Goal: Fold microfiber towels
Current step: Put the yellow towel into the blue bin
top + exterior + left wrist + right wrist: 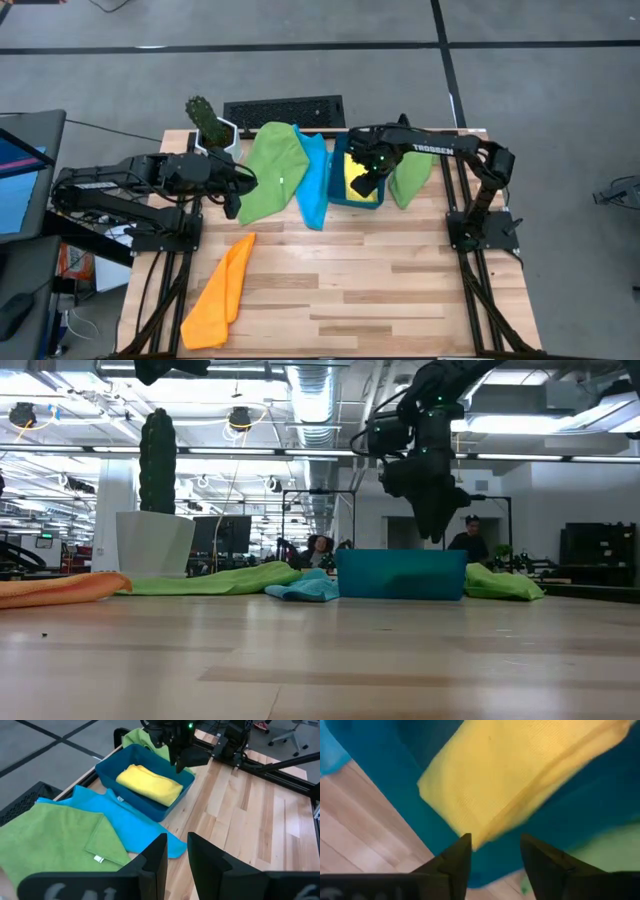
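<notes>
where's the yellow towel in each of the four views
High view: the yellow towel lies in the blue bin, partly under the right gripper.
Low view: not visible, hidden behind the bin wall.
Left wrist view: folded inside the bin.
Right wrist view: fills much of the picture, just beyond the open fingers.
Shared landmark: the blue bin, seen in every view.

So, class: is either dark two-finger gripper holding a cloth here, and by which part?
Nothing is held. The right gripper hangs open above the folded yellow microfiber towel in the dark blue rectangular bin; the left gripper grips nothing.
</notes>
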{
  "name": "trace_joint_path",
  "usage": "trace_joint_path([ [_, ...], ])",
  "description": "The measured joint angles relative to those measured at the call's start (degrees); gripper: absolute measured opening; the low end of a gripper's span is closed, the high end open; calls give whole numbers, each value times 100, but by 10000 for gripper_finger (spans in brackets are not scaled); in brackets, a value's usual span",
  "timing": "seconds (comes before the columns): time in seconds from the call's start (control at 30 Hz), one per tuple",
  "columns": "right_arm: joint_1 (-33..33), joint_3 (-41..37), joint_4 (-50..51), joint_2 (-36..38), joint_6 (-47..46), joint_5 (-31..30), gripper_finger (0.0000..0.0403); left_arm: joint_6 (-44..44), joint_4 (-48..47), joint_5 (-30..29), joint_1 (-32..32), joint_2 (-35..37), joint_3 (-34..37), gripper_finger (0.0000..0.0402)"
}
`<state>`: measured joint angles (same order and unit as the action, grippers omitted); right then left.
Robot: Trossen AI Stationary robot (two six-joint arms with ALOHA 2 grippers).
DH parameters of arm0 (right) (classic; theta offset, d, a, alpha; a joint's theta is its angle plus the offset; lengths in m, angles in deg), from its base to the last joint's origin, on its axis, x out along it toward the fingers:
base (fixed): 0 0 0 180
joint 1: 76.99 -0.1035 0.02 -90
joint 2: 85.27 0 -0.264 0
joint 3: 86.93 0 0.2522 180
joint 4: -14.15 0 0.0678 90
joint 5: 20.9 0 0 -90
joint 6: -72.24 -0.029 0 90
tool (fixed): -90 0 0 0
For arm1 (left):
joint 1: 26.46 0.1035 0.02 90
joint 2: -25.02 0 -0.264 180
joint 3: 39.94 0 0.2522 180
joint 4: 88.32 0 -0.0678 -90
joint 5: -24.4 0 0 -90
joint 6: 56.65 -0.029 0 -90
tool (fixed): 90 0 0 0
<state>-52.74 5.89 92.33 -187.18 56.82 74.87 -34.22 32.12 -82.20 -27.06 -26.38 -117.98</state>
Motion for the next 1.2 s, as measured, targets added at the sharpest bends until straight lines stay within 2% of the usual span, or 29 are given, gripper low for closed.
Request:
trace_joint_path([
  [0.13, -2, 196, -53, 0, 2, -102, 210, -15, 0, 0, 0, 2, 0, 66],
  [0.23, -33, 301, -381, 0, 117, -419, 198, -17, 0, -15, 0, 0, 0, 66],
  [0.37, 0, 301, -877, -171, 238, -462, 150, -13, -1, -55, 0, 0, 0, 66],
  [0.5, 0, 295, -894, -489, 486, -461, 96, 63, -88, -63, 0, 0, 0, 66],
  [0.63, -22, 295, -802, -848, 681, -456, 62, 76, -202, -66, 0, 0, -2, 66],
  [0.87, -15, 288, -1116, -1333, 660, -440, 37, 77, -213, -213, -2, 0, -2, 66],
  [1.07, 255, 297, -1758, -1349, 156, -460, 17, 81, -232, -358, 0, 0, -2, 66],
  [1.2, 499, 334, -1815, -1345, 43, -413, 19, 85, -232, -361, 0, 0, -2, 66],
])
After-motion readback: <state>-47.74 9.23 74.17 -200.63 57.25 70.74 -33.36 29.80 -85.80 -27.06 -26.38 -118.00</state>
